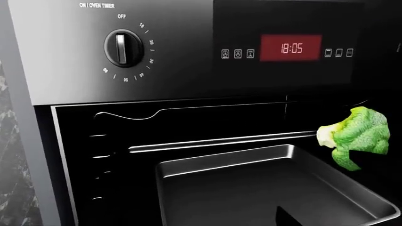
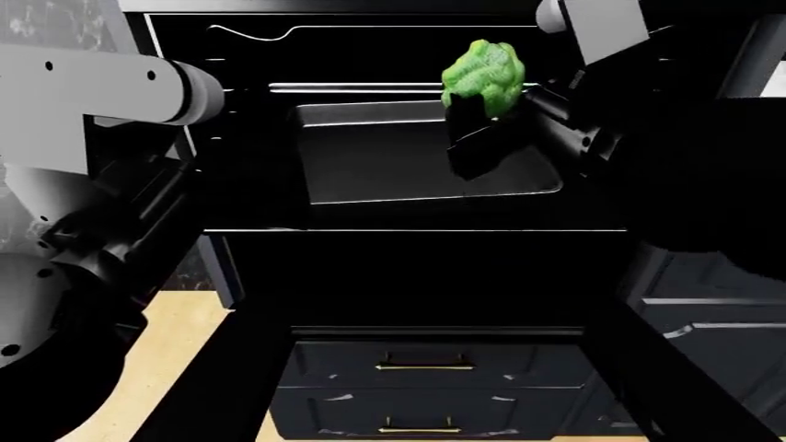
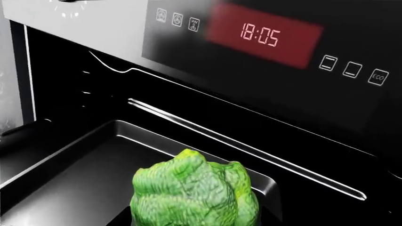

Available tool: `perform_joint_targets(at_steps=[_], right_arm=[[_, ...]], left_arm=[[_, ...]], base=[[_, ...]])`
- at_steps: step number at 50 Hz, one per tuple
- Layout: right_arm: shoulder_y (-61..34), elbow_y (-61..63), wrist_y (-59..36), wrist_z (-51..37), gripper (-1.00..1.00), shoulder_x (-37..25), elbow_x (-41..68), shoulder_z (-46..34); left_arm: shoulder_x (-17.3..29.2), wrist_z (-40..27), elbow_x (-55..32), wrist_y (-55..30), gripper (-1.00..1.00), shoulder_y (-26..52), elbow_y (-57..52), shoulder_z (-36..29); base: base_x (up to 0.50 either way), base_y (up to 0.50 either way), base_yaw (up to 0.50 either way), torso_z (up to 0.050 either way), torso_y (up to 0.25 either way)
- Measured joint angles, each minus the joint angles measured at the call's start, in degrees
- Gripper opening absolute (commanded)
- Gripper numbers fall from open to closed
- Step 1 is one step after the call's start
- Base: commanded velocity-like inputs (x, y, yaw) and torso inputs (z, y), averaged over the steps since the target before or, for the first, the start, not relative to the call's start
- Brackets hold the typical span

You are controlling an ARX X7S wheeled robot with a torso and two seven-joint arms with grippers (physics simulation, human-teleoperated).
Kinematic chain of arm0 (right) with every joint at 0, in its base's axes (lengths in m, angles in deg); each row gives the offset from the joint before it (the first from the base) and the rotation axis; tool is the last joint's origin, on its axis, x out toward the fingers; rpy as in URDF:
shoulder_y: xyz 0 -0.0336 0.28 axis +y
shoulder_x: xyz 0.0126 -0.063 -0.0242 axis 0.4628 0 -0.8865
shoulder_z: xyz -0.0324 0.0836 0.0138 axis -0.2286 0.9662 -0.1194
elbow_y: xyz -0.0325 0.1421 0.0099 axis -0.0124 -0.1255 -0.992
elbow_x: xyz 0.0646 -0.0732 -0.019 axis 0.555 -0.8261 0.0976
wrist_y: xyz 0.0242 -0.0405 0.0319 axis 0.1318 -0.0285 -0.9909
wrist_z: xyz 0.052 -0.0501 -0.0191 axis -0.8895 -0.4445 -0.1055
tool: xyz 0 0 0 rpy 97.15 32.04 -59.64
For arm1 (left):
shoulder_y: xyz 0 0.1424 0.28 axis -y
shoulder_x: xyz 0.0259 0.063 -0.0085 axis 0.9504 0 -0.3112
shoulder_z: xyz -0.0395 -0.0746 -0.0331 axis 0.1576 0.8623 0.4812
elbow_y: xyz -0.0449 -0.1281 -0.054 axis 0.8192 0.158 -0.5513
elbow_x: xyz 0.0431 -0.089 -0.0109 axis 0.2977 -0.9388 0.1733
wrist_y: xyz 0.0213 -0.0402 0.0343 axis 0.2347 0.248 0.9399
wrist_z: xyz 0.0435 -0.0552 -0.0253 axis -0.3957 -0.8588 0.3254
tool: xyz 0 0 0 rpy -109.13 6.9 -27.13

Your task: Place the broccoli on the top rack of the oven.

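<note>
The oven [image 2: 368,55] stands open, its dark cavity facing me. The top rack [image 2: 356,88] carries a shallow dark glossy tray [image 2: 368,161] drawn out toward me; both also show in the left wrist view, the rack [image 1: 220,141] and the tray [image 1: 251,188]. My right gripper [image 2: 473,118] is shut on the broccoli [image 2: 483,75], a bright green bumpy lump, and holds it just above the tray's right part. The broccoli fills the near part of the right wrist view [image 3: 195,195] and shows in the left wrist view [image 1: 355,136]. My left gripper is not seen; its arm [image 2: 123,87] is at the left.
The control panel above the cavity has a red display reading 18:05 [image 1: 291,47] and a timer knob [image 1: 122,48]. The lowered oven door [image 2: 418,267] lies dark in front of me. Dark drawers with brass handles [image 2: 424,364] are below, with wood floor [image 2: 184,341] at the left.
</note>
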Motion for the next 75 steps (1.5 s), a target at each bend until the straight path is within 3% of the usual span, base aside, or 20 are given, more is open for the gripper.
perform_joint_targets(at_steps=[75], right_arm=[[-1.7, -41.4, 17.3, 21.9, -1.0, 17.5, -22.3, -11.9]], left_arm=[[0.2, 6.9, 8.4, 2.4, 1.0, -3.0, 2.6, -2.4]], base=[[0.0, 0.0, 0.0, 0.0, 0.0]])
